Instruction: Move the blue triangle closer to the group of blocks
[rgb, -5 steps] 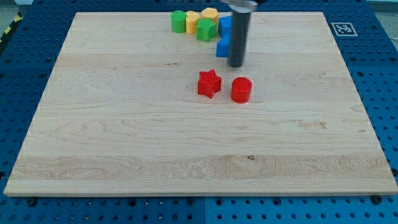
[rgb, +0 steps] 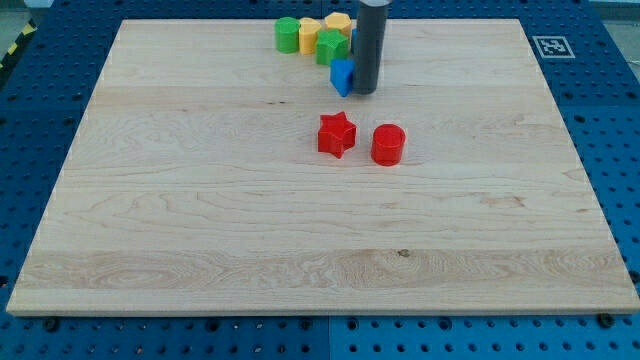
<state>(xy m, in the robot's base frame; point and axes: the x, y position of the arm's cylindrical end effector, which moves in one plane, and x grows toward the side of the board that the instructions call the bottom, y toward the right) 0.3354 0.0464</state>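
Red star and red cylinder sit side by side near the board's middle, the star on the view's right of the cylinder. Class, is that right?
Not quite. The camera view shows the red star on the view's left of the red cylinder; they do sit side by side near the board's middle.

Red star (rgb: 337, 134), red cylinder (rgb: 387, 144) block approach from view's bottom; sides open.

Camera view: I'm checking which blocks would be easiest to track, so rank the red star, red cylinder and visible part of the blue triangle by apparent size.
1-2. Red star and red cylinder: look alike, too close to rank.
3. Blue triangle: smallest, partly hidden by the rod; my tip sits at its right.
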